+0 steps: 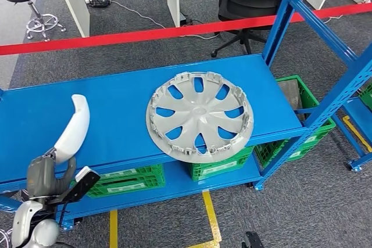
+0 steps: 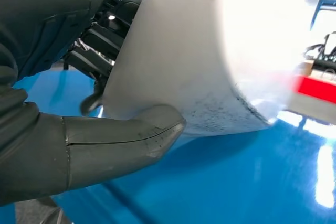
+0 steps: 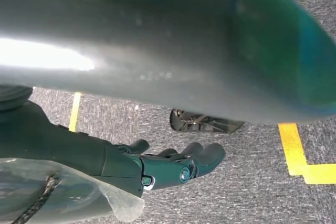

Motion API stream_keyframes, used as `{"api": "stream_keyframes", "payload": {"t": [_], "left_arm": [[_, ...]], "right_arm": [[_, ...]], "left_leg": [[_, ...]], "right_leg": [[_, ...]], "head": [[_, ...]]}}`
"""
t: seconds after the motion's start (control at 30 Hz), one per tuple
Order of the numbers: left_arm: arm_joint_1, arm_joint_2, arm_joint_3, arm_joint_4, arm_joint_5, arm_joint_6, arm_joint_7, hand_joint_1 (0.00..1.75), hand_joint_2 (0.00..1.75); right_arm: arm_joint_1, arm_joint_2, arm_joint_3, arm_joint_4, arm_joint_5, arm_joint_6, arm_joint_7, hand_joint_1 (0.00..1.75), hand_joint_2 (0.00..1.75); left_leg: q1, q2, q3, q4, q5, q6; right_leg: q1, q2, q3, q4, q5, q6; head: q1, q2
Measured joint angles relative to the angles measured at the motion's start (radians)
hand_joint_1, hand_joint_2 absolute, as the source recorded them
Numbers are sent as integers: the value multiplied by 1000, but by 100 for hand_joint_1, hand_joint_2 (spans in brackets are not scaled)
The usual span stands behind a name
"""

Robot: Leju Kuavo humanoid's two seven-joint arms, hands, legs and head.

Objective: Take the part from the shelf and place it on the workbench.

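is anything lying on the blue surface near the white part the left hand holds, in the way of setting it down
Nothing visible does. The left hand holds the white curved part over bare blue surface; the grey hubcap lies well off towards the robot's right.

No text can be read; the labels on the green crates (image 1: pixel 131 179) are illegible.

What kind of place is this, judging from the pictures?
Probably a workshop or test lab: a blue metal shelf carrying a hubcap, green crates below, and yellow floor tape.

Bright even light; wrist views glared, blurred
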State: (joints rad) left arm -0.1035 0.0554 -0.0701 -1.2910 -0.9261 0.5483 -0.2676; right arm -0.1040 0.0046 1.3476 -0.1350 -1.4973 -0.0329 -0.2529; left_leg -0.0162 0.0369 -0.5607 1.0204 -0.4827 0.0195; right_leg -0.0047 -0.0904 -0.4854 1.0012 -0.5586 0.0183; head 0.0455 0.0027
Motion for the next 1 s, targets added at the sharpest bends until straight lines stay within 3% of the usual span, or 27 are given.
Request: {"api": "stream_keyframes", "payload": {"t": [0.17,0.37,0.6,0.83,1.0], "left_arm": [[5,0,8,-25,6,22,-11,175,175],[37,-13,38,-120,-96,134,-75,175,175],[59,-122,149,-336,-257,146,-300,175,175],[65,-183,204,-442,-270,147,-337,175,175],[66,-218,226,-498,-298,147,-415,175,175]], "right_arm": [[0,0,7,0,0,-7,0,0,0],[0,0,18,0,0,-15,1,0,0],[0,0,31,0,0,-24,-5,0,0],[0,0,40,0,0,-27,-6,0,0],[-1,0,41,0,0,-27,-8,0,0]], "left_leg": [[0,0,0,0,0,0],[0,0,0,0,0,0],[0,0,0,0,0,0],[0,0,0,0,0,0],[0,0,0,0,0,0]], "right_leg": [[0,0,0,0,0,0],[0,0,0,0,0,0],[0,0,0,0,0,0],[0,0,0,0,0,0],[0,0,0,0,0,0]], "head": [[0,0],[0,0],[0,0],[0,0],[0,0]]}}
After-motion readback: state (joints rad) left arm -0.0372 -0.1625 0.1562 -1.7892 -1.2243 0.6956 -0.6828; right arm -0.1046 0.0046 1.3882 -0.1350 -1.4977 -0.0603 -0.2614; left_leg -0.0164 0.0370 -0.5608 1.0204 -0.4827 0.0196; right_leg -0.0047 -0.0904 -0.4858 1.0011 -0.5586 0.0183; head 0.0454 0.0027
